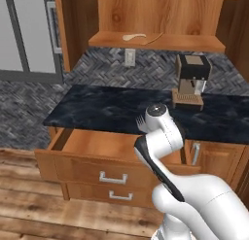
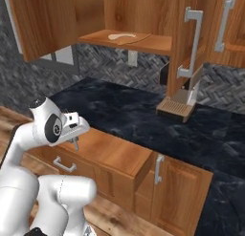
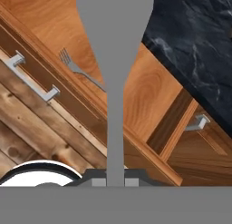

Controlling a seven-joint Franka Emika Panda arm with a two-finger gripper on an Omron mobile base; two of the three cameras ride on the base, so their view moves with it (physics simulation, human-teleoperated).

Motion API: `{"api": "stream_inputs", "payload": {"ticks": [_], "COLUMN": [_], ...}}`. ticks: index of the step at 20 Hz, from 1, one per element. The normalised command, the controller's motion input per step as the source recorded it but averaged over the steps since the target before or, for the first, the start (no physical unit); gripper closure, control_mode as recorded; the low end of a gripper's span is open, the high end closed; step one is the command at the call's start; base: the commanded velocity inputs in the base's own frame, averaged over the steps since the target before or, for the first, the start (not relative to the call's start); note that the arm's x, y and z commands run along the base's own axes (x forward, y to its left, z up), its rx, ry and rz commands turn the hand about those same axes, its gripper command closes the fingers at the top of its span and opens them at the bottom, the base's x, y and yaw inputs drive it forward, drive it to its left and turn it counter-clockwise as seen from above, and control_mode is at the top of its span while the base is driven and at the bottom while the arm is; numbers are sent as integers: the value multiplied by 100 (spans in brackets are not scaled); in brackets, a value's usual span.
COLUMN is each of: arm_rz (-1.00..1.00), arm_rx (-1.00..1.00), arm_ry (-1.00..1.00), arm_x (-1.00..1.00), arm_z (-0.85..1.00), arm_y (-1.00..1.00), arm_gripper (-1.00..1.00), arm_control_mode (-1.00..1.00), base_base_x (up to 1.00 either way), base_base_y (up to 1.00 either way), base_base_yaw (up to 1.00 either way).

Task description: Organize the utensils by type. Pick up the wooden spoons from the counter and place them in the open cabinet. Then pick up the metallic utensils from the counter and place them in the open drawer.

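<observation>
My gripper point(image 3: 115, 181) is shut on a flat grey metallic utensil point(image 3: 115, 82) that sticks out ahead of the fingers and widens toward its far end. It hangs over the open drawer point(image 3: 145, 87), where a thin metal fork point(image 3: 79, 71) lies on the wooden bottom. In the right base view the gripper point(image 2: 75, 143) points down above the drawer point(image 2: 115, 154) at its left part. Two wooden spoons, a pale one point(image 1: 133, 37) and a darker one point(image 1: 154, 38), lie on the shelf of the open cabinet point(image 1: 194, 43). The black counter point(image 1: 107, 108) stretches behind the drawer.
A coffee machine point(image 1: 192, 81) stands on the counter at the right. The open cabinet door with its long silver handle point(image 2: 191, 44) hangs over the counter. Below the open drawer is a shut drawer front with a handle point(image 1: 120, 196), and a base cabinet door point(image 2: 158, 169) is to the right.
</observation>
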Motion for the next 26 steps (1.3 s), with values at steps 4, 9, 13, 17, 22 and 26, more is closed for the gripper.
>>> {"api": "stream_inputs", "payload": {"ticks": [4, 9, 13, 17, 22, 26], "arm_rz": [0, 0, 0, 6, 34, 37], "arm_rx": [0, 0, 4, 3, -5, -8], "arm_ry": [0, 0, 13, 22, 22, 22], "arm_x": [0, 0, 17, 53, 59, 62], "arm_z": [0, 0, -11, -17, -30, -23], "arm_y": [0, 0, -36, -42, -14, -5], "arm_gripper": [100, 100, 100, 100, 100, 100], "arm_control_mode": [100, 100, -100, -100, -100, -100], "base_base_x": [4, 1, 0, 0, 0, 0], "base_base_y": [-18, -10, 0, 0, 0, 0], "base_base_yaw": [15, 1, 0, 0, 0, 0]}}
